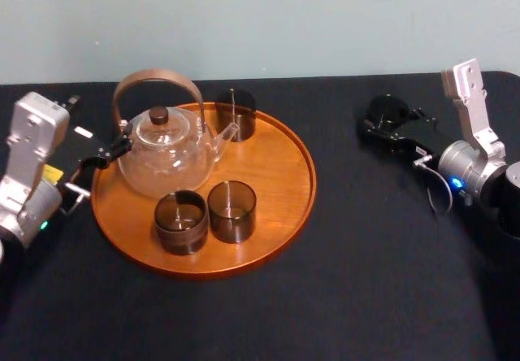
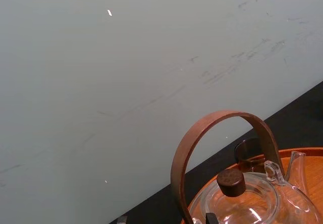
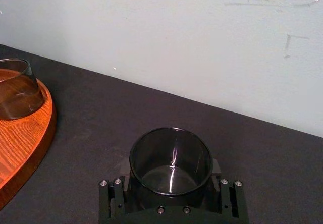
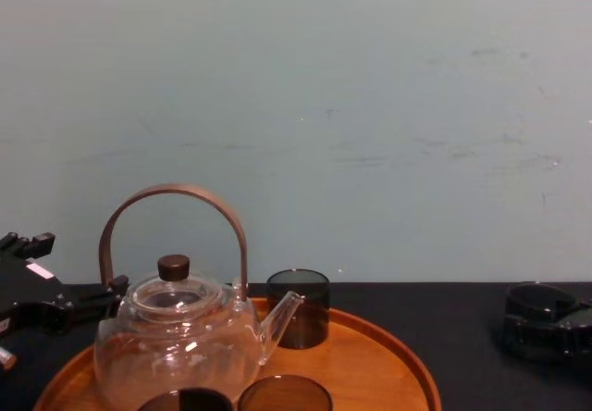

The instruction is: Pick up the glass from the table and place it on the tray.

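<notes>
Glass (image 3: 170,158) first: it is a dark, smoky tumbler standing upright with its mouth up, off the tray (image 1: 286,184) on that tray's right side and well apart from its rim, above the black table (image 1: 366,263). I cannot tell whether its base is touching the cloth or is just clear of it. My right gripper (image 1: 386,125) has it. In the right wrist view the glass sits squarely between the jaws, which press against its wall on both sides with no gap that I can see, so I judge them closed on it and holding nothing else. The move I am planning turns on one relation: the tray lies to the left of the held glass, and the tray's far right part, the side facing the glass, is bare wood. The crowded part is farther across the tray, with the teapot (image 1: 166,154) on the left half, two dark glasses (image 1: 180,221) (image 1: 231,210) near the front rim and a third glass (image 1: 236,115) near the back rim. I would keep the tumbler's axis vertical, clear the low rim and set it down on that bare patch. The right arm is plainly the nearer one. My left gripper (image 1: 106,154) sits idle at the tray's left rim beside the teapot.
</notes>
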{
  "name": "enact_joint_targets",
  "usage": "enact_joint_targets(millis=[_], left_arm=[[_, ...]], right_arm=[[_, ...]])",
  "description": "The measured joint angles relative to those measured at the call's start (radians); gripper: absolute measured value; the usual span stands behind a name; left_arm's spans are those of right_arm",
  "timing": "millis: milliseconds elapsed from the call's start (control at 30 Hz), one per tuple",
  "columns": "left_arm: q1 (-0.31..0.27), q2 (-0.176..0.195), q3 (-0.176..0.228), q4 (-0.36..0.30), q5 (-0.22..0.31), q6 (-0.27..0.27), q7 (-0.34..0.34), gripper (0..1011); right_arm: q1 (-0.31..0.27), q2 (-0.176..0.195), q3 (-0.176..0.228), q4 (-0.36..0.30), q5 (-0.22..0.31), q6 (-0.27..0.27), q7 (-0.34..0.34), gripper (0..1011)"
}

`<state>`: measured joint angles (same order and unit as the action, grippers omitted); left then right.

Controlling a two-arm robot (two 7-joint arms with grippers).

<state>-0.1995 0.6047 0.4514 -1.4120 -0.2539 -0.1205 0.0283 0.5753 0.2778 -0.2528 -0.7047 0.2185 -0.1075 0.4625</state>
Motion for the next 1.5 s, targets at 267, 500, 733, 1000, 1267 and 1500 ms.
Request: enact_joint_targets(millis=[267, 500, 733, 1000, 1267, 1500], left_arm=[[0.0, 0.0, 0.0, 0.0, 0.0, 0.0, 0.0, 1010], [0.0, 0.0, 0.0, 0.0, 0.0, 0.0, 0.0, 1010], [0.0, 0.0, 0.0, 0.0, 0.0, 0.0, 0.0, 1010], [0.0, 0.0, 0.0, 0.0, 0.0, 0.0, 0.0, 1009], [0.0, 0.0, 0.0, 0.0, 0.0, 0.0, 0.0, 1010], [0.0, 0.0, 0.0, 0.0, 0.0, 0.0, 0.0, 1010]], right_arm=[[0.0, 0.0, 0.0, 0.0, 0.0, 0.0, 0.0, 903], [0.0, 0.0, 0.0, 0.0, 0.0, 0.0, 0.0, 904], [0.0, 0.0, 0.0, 0.0, 0.0, 0.0, 0.0, 903], [0.0, 0.0, 0.0, 0.0, 0.0, 0.0, 0.0, 903], [0.003, -0.001, 0.0, 0.005, 0.0, 0.0, 0.003, 903], [0.003, 0.002, 0.015, 0.004, 0.021, 0.017, 0.036, 904]])
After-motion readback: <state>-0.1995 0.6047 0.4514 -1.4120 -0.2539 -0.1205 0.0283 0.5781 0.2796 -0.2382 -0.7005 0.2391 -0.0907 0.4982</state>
